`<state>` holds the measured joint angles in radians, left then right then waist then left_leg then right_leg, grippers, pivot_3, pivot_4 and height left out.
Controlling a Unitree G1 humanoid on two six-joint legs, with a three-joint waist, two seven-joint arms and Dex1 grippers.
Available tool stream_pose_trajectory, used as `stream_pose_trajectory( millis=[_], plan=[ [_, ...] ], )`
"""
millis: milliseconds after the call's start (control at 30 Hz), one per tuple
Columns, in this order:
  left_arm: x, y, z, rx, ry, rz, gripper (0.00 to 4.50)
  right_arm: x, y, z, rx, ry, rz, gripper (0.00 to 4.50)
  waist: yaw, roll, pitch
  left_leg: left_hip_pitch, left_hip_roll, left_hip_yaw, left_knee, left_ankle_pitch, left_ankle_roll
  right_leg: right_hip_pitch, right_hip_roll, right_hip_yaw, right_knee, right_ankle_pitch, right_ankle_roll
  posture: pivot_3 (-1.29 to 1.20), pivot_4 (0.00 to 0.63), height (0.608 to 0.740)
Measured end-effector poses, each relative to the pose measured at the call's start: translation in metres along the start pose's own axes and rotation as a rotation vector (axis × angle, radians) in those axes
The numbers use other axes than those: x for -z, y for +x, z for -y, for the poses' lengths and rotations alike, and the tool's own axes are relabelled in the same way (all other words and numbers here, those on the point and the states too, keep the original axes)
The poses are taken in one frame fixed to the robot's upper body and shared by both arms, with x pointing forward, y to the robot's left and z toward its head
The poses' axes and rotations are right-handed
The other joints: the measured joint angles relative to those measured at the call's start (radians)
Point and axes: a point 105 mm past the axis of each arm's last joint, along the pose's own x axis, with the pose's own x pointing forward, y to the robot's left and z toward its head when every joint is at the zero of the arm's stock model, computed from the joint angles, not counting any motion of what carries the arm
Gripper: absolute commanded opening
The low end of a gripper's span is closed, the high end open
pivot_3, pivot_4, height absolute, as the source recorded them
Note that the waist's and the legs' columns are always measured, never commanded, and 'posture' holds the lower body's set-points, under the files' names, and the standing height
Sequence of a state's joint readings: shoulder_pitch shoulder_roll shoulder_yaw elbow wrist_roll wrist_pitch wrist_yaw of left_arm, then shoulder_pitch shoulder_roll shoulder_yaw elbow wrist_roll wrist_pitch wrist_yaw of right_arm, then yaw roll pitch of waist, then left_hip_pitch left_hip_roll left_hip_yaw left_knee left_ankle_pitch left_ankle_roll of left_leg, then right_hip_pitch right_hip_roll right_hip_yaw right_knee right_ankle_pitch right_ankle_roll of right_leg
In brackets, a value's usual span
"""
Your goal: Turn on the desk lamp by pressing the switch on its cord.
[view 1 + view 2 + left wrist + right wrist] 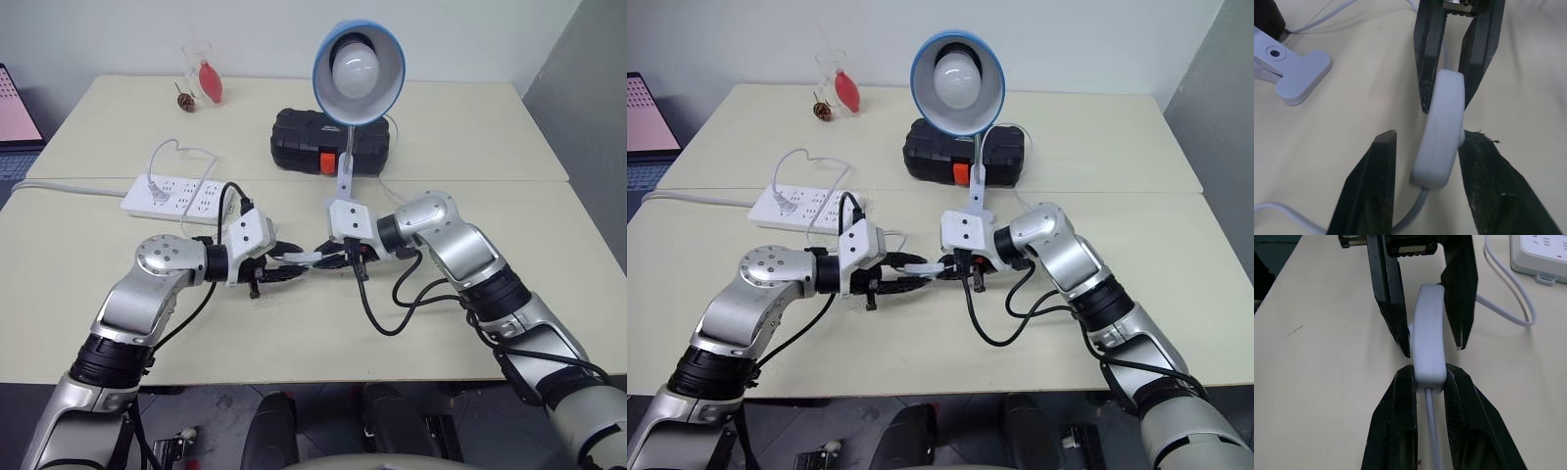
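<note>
Two cream tables [118, 323] butt together before a pale wall. At twelve o'clock stands the desk lamp [358, 73], blue shade facing the robot, its bulb unlit, with a black case [304, 137] behind it. A power strip [171, 196] lies at ten o'clock. The switch [1442, 128], a smooth white oblong on the cord [1432, 431], sits mid-table. The right gripper [1429, 381] clamps one end; the left gripper [1425, 139] brackets the other, one finger touching, a gap beside the other.
</note>
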<state>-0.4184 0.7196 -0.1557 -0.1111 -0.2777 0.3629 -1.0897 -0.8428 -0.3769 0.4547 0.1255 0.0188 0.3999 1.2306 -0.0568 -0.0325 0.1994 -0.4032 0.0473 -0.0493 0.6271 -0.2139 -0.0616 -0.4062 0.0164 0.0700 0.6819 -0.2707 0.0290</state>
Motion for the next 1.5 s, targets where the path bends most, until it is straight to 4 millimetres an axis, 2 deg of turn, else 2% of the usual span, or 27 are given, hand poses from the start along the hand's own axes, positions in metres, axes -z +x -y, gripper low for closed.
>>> stream_pose_trajectory(
  millis=[133,567,600,733,900,1033,1233,1400,1500],
  plan=[
    [0.0,0.002,0.001,0.015,0.045,-0.011,0.71,0.0,0.0,-0.001,-0.007,-0.003,-0.002,0.38,0.0,0.0,0.0,0.0,0.0,0.0,0.0,0.0,0.0,0.0,0.0,0.0,0.0,0.0,0.0,0.0,0.15,0.74],
    [-0.001,0.005,0.001,0.019,0.093,0.016,0.67,0.0,-0.002,0.0,-0.005,-0.013,-0.004,0.38,0.0,0.0,0.0,0.0,0.0,0.0,0.0,0.0,0.0,0.0,0.0,0.0,0.0,0.0,0.0,0.0,0.15,0.74],
    [-0.001,0.005,0.001,0.021,0.096,0.018,1.34,0.0,-0.002,0.0,-0.005,-0.015,-0.004,0.38,0.0,0.0,0.0,0.0,0.0,0.0,0.0,0.0,0.0,0.0,0.0,0.0,0.0,0.0,0.0,0.0,0.15,0.74],
    [-0.004,0.003,-0.001,0.007,0.114,0.036,2.31,-0.003,0.001,-0.001,-0.011,-0.018,0.011,0.38,0.0,0.0,0.0,0.0,0.0,0.0,0.0,0.0,0.0,0.0,0.0,0.0,0.0,0.0,0.0,0.0,0.15,0.74],
    [-0.005,-0.003,-0.004,-0.025,0.154,0.038,3.28,-0.006,0.004,-0.002,-0.021,-0.037,0.027,0.38,0.0,0.0,0.0,0.0,0.0,0.0,0.0,0.0,0.0,0.0,0.0,0.0,0.0,0.0,0.0,0.0,0.15,0.74],
    [0.006,-0.021,-0.001,-0.053,0.158,-0.02,4.04,0.002,0.01,-0.001,-0.033,-0.03,0.016,0.38,-0.003,0.0,0.0,0.0,0.0,0.0,-0.001,0.0,0.0,0.0,0.0,0.0,0.0,0.0,0.0,0.0,0.15,0.74],
    [0.019,-0.056,0.008,-0.162,0.081,-0.055,4.07,0.019,0.02,0.014,0.02,-0.018,-0.013,0.38,-0.003,0.0,0.0,0.001,0.0,0.001,-0.001,0.0,0.0,0.0,0.0,0.001,0.0,0.0,0.0,0.0,0.15,0.74],
    [0.029,-0.074,0.017,-0.245,-0.009,-0.067,4.07,0.025,0.035,0.026,0.073,-0.006,-0.02,0.38,-0.002,0.001,0.0,0.001,0.001,0.0,-0.001,0.0,0.0,0.0,0.0,0.0,0.0,0.0,0.0,0.0,0.15,0.74],
    [0.031,-0.081,0.015,-0.302,-0.033,-0.07,4.07,0.026,0.046,0.031,0.1,-0.009,-0.025,0.38,-0.001,0.001,0.0,0.001,0.001,0.0,-0.001,0.0,0.0,0.0,0.0,0.0,0.0,0.0,0.0,0.0,0.15,0.74]
  ],
)
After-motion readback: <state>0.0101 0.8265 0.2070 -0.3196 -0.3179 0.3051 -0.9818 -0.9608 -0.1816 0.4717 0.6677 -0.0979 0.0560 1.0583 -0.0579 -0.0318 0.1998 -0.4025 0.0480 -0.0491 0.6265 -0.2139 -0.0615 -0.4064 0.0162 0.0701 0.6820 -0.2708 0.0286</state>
